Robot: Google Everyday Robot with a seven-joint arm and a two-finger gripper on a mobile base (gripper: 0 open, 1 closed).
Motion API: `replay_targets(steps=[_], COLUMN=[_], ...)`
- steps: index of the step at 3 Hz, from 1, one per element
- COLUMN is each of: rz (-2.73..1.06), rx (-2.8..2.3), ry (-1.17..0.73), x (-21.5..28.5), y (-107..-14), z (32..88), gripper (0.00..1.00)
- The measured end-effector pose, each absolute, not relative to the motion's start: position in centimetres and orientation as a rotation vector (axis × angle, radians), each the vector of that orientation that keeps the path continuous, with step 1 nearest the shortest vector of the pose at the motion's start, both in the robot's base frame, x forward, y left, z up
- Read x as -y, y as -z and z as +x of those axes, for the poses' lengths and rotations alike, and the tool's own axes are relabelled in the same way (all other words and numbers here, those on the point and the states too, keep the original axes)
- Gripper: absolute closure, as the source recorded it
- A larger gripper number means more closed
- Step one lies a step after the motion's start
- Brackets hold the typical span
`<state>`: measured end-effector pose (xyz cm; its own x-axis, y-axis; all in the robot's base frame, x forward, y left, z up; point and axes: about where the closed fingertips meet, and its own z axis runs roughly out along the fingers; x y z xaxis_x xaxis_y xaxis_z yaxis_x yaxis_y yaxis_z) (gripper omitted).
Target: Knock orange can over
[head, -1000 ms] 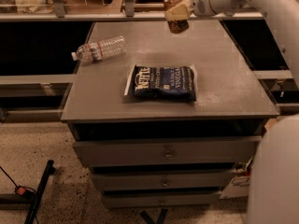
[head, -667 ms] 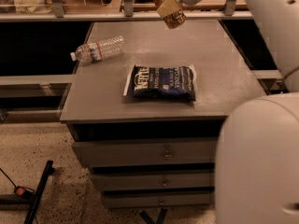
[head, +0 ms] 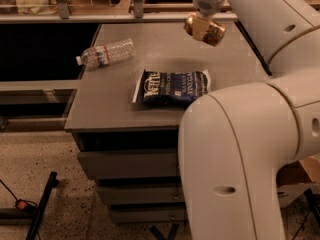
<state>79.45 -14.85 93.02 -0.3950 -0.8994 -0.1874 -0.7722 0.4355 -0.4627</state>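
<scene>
Thin-metal orange can [head: 206, 30], tilted between the hand's fingers above far right of desk [head: 120, 101], prob. light, rigid, slick; push it high on the side; you can't tell hand's grip state.

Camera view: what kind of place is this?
Probably a lab or workshop: a grey drawer cabinet, a speckled floor and a large white robot arm. Its claw is over the cabinet's far side, at the orange can.
</scene>
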Motion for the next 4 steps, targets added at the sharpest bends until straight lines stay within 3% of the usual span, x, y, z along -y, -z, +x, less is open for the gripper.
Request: replay_targets(steps=[1, 2, 3, 4], rz=[-1.506, -1.539, -1.569, -1.538], rx=[-2.474, -2.521, -2.404, -2.3], ry=[0.486, 0.296, -0.029, -0.1], x=[20.6, 23.8, 21.7, 19.0], y=[-91.7, -90.8, -89.3, -89.1], z=[75.3, 71.9, 70.6, 72.7], gripper=[0.58, 0.34, 0.11, 0.0])
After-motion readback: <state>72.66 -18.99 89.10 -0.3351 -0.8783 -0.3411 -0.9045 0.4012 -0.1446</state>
